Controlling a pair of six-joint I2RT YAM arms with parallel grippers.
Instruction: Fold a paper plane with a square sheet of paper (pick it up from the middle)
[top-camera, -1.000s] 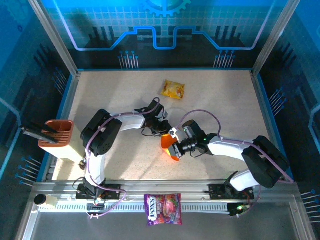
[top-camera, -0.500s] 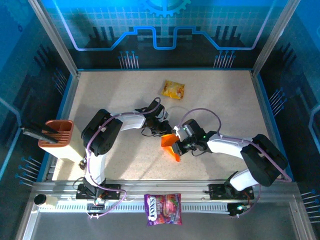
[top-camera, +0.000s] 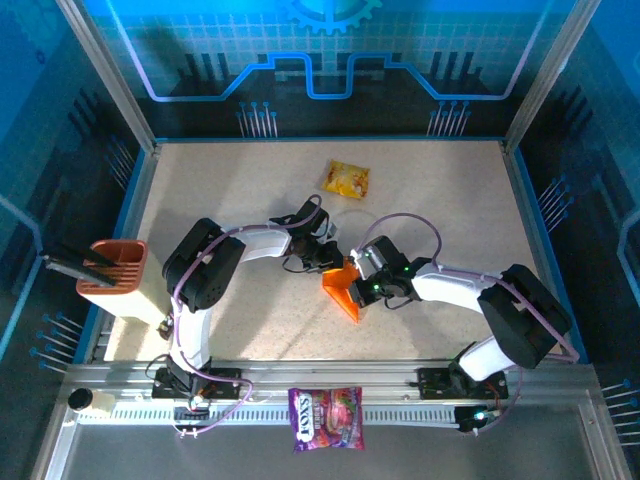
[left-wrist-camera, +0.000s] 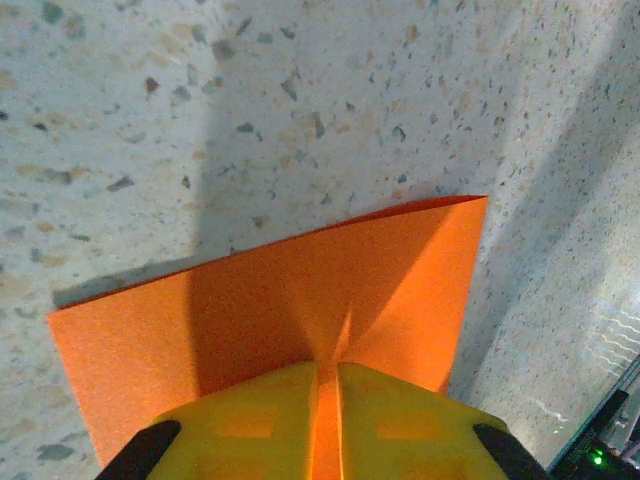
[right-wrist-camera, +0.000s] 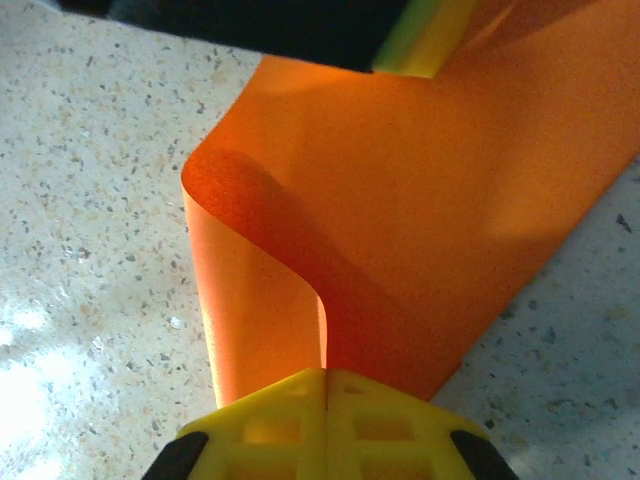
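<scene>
right gripper (right-wrist-camera: 325, 385) clamped on sheet of paper (top-camera: 342, 292), now closer to left gripper (left-wrist-camera: 327, 375) — likewise clamped on it | paper curls over itself | fold under way, crease unpressed

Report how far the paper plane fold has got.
Done: the square sheet of paper is gripped, left gripper and right gripper both shut on it. In hand: the sheet bends in a loose curl at the right gripper. Left: no dart shape yet; the folds remain.
</scene>
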